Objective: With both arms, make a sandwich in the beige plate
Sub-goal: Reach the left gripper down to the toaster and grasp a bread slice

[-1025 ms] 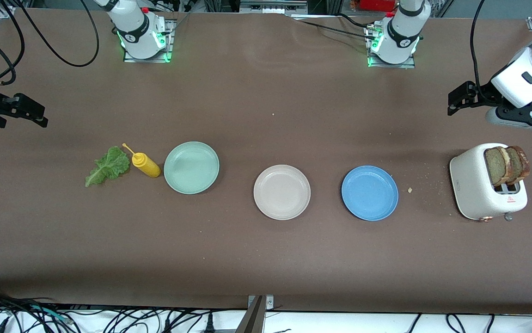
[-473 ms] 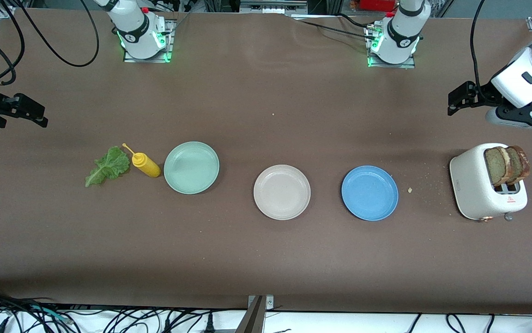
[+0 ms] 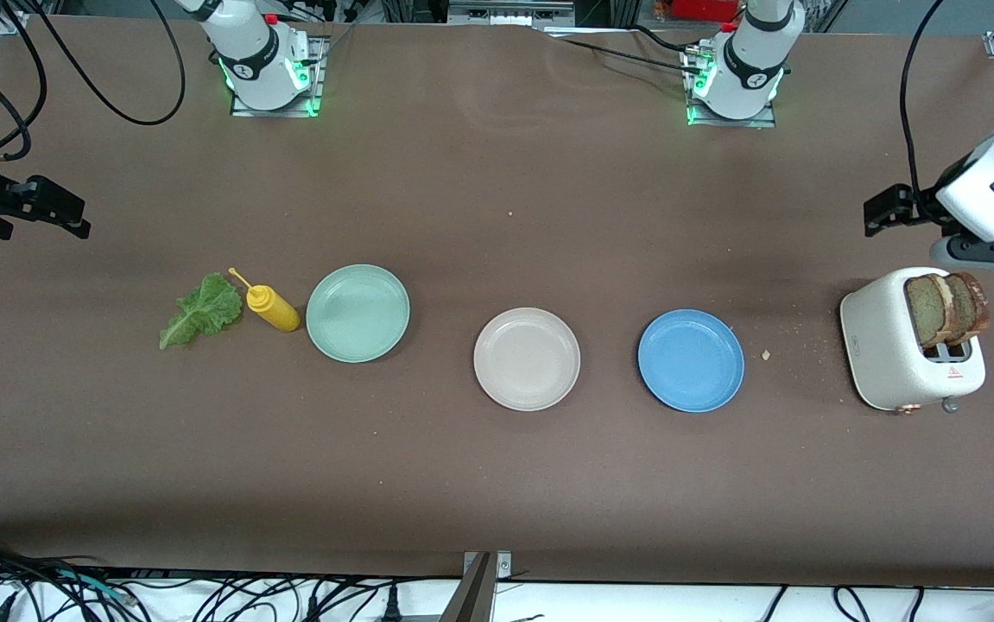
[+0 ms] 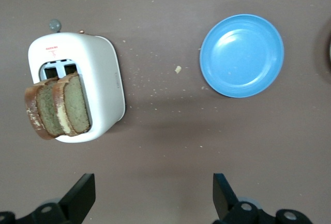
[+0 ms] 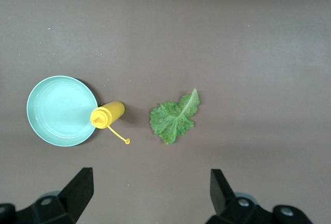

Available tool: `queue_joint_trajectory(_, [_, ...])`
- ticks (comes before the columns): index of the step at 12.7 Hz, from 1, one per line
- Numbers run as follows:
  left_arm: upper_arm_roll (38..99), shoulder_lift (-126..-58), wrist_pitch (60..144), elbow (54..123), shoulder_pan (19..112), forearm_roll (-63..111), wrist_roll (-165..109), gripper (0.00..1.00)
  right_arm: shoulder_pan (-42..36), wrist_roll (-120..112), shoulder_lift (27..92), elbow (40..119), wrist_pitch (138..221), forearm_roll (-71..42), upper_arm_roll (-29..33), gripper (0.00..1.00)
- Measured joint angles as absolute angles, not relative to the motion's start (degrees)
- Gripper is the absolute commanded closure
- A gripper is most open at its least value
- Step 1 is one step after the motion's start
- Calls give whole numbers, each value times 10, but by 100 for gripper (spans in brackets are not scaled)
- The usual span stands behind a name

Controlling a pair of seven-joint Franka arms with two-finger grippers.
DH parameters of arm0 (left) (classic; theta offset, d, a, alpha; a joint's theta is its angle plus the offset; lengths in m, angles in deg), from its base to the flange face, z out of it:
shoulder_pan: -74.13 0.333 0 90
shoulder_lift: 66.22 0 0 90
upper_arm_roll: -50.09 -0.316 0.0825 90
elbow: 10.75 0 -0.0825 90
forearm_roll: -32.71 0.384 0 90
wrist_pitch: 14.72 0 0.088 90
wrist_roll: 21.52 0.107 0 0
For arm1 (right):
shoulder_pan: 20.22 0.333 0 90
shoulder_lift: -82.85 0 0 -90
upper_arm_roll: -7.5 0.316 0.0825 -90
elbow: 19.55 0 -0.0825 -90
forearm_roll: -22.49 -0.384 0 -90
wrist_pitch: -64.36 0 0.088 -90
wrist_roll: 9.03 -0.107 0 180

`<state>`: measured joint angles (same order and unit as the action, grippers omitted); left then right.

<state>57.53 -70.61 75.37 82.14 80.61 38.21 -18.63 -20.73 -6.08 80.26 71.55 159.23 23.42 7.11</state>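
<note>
Brown desk (image 3: 497, 484): beige plate (image 3: 527, 358) bare, bread (image 3: 946, 308) in toaster (image 3: 889, 350), lettuce (image 3: 203, 309) untouched; left tool (image 4: 155, 195) and right tool (image 5: 150, 193) both spread apart, empty

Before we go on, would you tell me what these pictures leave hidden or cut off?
- Bread slices: their lower parts sit inside the toaster slots in the front and left wrist views.
- Beige plate: only a sliver shows at the left wrist view's edge.
- Left gripper, open: its body is cut off by that view's edge.
- Right gripper, open over bare table: likewise cut off.
</note>
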Motion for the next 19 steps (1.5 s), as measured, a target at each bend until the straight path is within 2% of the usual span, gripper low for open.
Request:
queue_joint_trajectory(5, [575,-749,798,832,850,392,-177,0,-207,-61,802,716,1592,234,71,0])
queue_joint_trajectory(13, [575,-763,971,950,898,438,-177,0,-207,-61,802,715,1592,234,71,0])
queue_joint_trajectory(19, [575,-772,1006,971,922,438,-165,0,-207,-61,802,715,1592,234,71,0])
